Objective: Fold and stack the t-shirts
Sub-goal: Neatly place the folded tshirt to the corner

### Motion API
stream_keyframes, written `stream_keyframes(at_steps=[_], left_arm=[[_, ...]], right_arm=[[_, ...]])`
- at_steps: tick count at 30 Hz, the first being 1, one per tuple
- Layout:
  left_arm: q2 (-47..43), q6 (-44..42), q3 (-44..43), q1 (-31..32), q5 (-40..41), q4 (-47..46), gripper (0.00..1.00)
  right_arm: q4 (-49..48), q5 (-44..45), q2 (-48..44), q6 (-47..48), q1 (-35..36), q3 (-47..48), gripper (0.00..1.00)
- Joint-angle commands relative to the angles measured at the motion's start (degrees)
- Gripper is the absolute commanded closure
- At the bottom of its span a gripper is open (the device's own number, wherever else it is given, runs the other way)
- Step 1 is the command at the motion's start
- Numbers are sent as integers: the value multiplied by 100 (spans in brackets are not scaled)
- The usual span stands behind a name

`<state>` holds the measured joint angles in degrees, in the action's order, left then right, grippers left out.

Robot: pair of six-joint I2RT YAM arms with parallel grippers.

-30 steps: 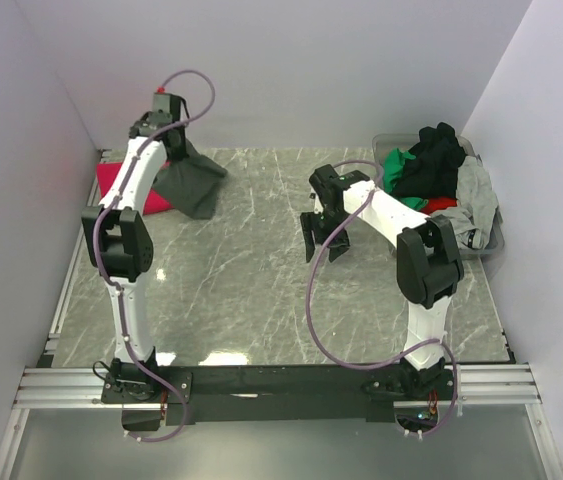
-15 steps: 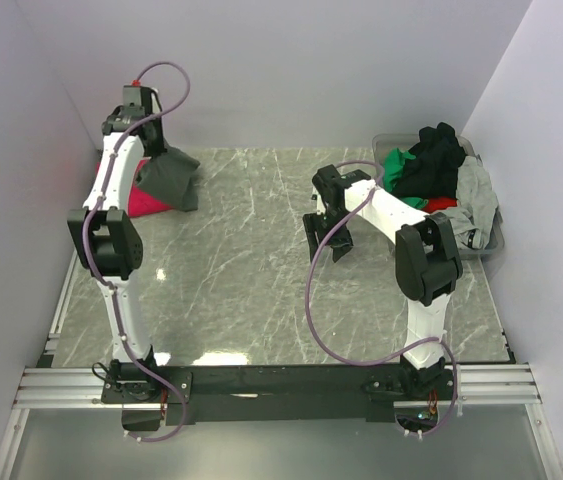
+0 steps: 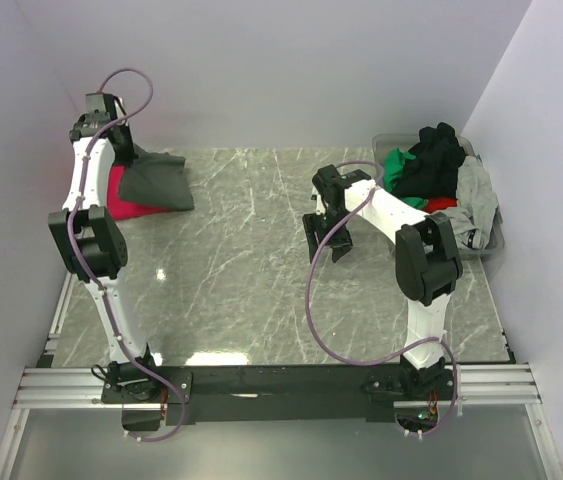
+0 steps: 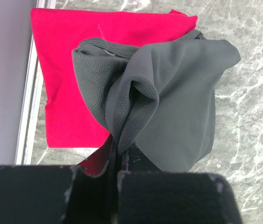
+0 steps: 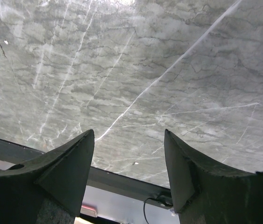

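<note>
My left gripper (image 3: pixel 124 150) (image 4: pixel 120 156) is shut on a bunched edge of the dark charcoal-grey t-shirt (image 3: pixel 158 182) (image 4: pixel 173 93). The shirt hangs from it at the far left of the table. Its cloth drapes partly over the folded magenta-red t-shirt (image 3: pixel 117 193) (image 4: pixel 59 65), which lies flat by the left wall. Over the middle-right of the table my right gripper (image 3: pixel 326 240) (image 5: pixel 129 135) is open, pointing down at bare marble with nothing between its fingers.
A clear plastic tub (image 3: pixel 492 241) at the back right holds a heap of shirts: black (image 3: pixel 438 152), green (image 3: pixel 395 170), light grey (image 3: pixel 477 192) and a bit of red (image 3: pixel 442 205). Walls close in on the left, back and right. An aluminium rail (image 4: pixel 27 107) borders the table's left edge.
My left arm has swung left towards the wall, carrying the grey shirt over the magenta-red one. The right arm has barely moved.
</note>
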<state>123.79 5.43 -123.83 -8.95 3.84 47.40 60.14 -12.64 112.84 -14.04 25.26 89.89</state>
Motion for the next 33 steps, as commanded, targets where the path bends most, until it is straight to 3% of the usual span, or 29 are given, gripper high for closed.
stream_keyframes(at_steps=[1, 19, 33], left_arm=[[-268, 37, -88, -124, -208, -328, 100], [-250, 283, 87, -696, -630, -670, 100], [365, 643, 404, -1030, -700, -1206, 100]], right_arm=[[51, -45, -113, 42, -29, 29, 32], [103, -45, -60, 51, -21, 73, 32], [147, -45, -42, 77, -21, 90, 32]])
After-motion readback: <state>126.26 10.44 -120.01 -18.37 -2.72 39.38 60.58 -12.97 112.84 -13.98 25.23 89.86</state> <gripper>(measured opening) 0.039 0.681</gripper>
